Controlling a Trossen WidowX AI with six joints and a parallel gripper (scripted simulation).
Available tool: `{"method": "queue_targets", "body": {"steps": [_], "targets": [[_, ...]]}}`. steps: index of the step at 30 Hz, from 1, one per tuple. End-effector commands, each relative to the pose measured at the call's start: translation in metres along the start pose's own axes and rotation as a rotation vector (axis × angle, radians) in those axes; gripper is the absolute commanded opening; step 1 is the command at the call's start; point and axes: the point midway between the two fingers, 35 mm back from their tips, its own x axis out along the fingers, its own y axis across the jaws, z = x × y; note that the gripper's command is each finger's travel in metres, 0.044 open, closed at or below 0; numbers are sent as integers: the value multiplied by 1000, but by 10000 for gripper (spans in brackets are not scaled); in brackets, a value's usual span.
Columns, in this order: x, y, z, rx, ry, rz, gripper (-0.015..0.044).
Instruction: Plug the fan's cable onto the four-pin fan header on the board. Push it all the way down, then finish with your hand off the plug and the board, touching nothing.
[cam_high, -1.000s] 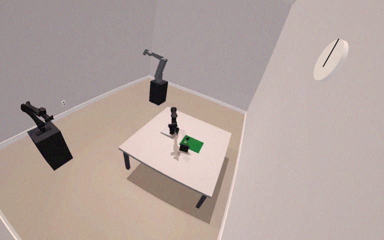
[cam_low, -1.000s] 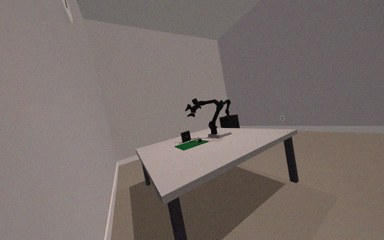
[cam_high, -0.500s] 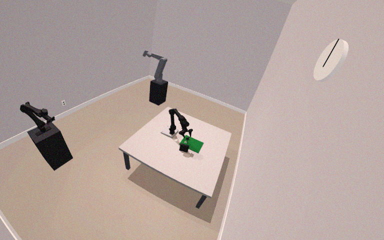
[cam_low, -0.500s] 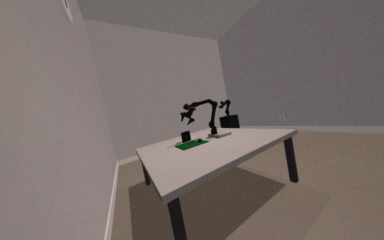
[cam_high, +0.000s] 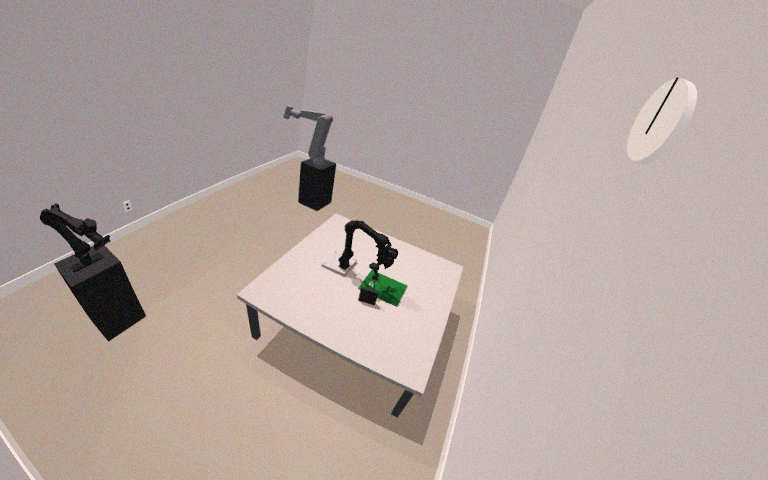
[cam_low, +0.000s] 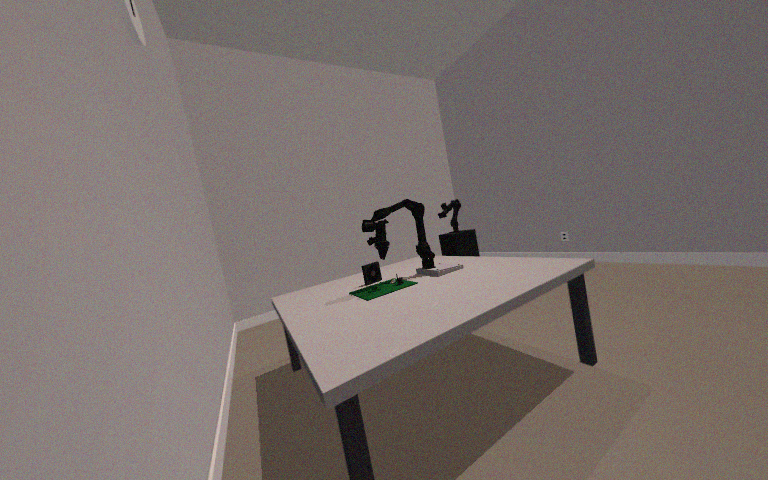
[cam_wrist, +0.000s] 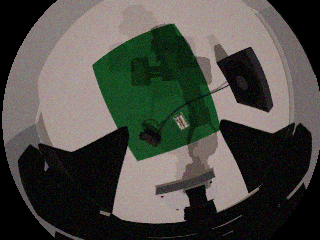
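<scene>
Plug (cam_wrist: 150, 136) lies loose on the green board (cam_wrist: 120, 87), near its edge, beside the pale header (cam_wrist: 180, 122). My claw (cam_wrist: 175, 160) hangs wide open, empty, above; I should descend squarely over the plug before closing.

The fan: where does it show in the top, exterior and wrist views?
Top: the fan stands at the green board's near-left corner, mid-table.
Exterior: the fan stands upright just behind the board's left end.
Wrist: the fan sits upper right, off the board's right edge.
Shared landmark: the green board.
</scene>
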Motion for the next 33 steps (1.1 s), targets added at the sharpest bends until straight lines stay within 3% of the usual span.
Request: {"method": "queue_targets", "body": {"steps": [1,5,17,25,33], "targets": [[21,50,-43,-708,287,-88,440],[24,62,-58,-919,382,-103,440],[24,62,-58,-919,382,-103,440],[83,59,-66,-919,382,-103,440],[88,58,-67,-919,382,-103,440]]}}
